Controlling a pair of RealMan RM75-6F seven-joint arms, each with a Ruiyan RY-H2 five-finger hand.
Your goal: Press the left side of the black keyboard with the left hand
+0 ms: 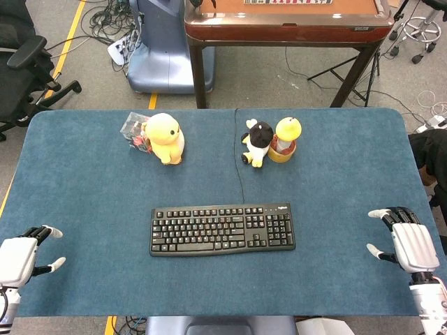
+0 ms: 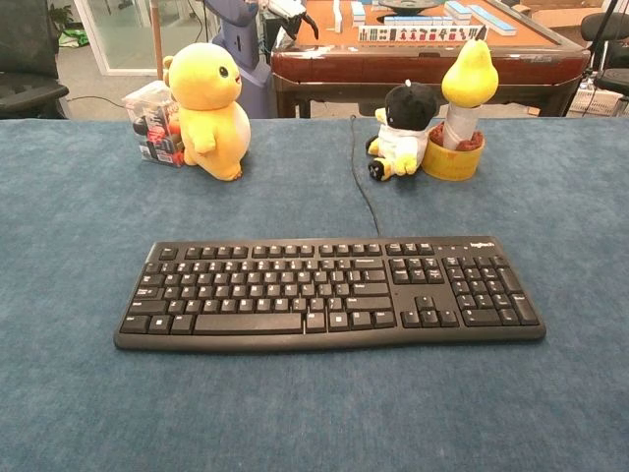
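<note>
The head view looks steeply down from above, the chest view low and close across; both share the black keyboard (image 1: 222,228).

table (image 1: 84,174): blue cloth | on it: black keyboard (image 1: 222,228), yellow plush (image 1: 165,138), clear box (image 1: 133,132), two small toys (image 1: 271,142)

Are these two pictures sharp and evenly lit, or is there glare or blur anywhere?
Head view: even, soft light, keyboard sharp, only faint shadows under the toys. Chest view: keyboard crisp, no glare, background table slightly softer.
</note>
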